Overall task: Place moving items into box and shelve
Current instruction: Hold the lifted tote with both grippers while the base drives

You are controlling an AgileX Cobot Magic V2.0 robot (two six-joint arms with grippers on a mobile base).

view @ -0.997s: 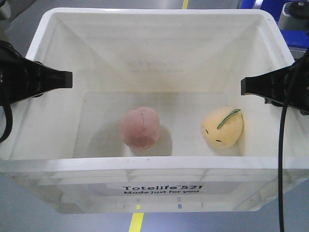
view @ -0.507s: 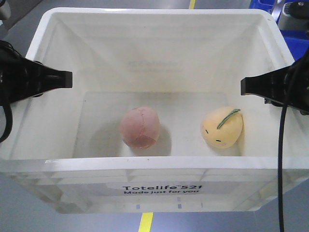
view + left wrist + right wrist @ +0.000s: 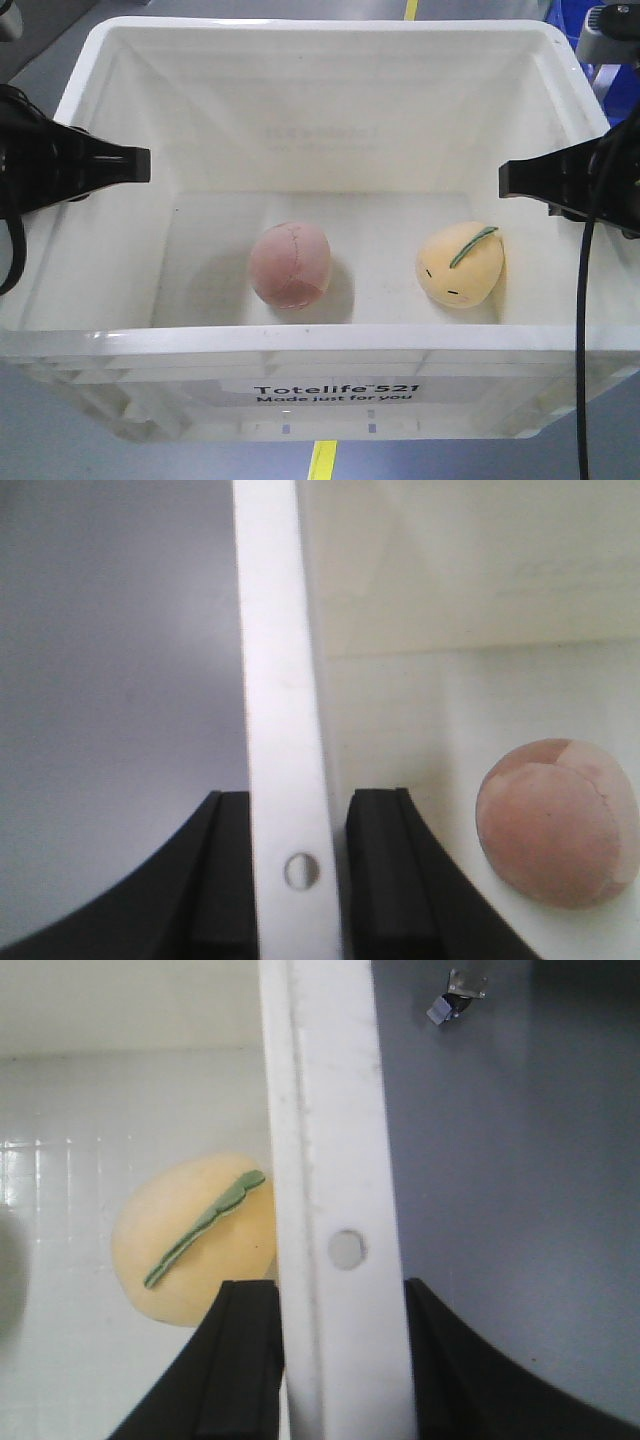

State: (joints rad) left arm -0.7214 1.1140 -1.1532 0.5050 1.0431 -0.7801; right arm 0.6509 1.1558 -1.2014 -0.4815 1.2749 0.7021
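Observation:
The box (image 3: 320,35), a large white crate printed "Totelife 521", fills the front view and hangs above the grey floor. Both moving items lie on its bottom: a dusty-pink seamed ball (image 3: 290,264) left of centre and a yellow plush fruit (image 3: 460,264) with a green stripe to the right. My left gripper (image 3: 130,165) is shut on the box's left rim. From the left wrist, the gripper (image 3: 288,810) clamps the rim (image 3: 275,630), with the pink ball (image 3: 557,825) inside. My right gripper (image 3: 515,180) holds the right rim; the wrist view shows it (image 3: 340,1295) shut on the rim (image 3: 320,1110) beside the fruit (image 3: 195,1240).
Grey floor with a yellow line (image 3: 322,460) lies beneath the box. Blue bins (image 3: 565,15) and a grey-white device (image 3: 610,25) sit at the top right. A small metal fitting (image 3: 455,995) shows on the floor outside the right rim.
The yellow floor line and the blue bins have slid to the right behind the box. The box, both toys and both grippers keep their places in the view.

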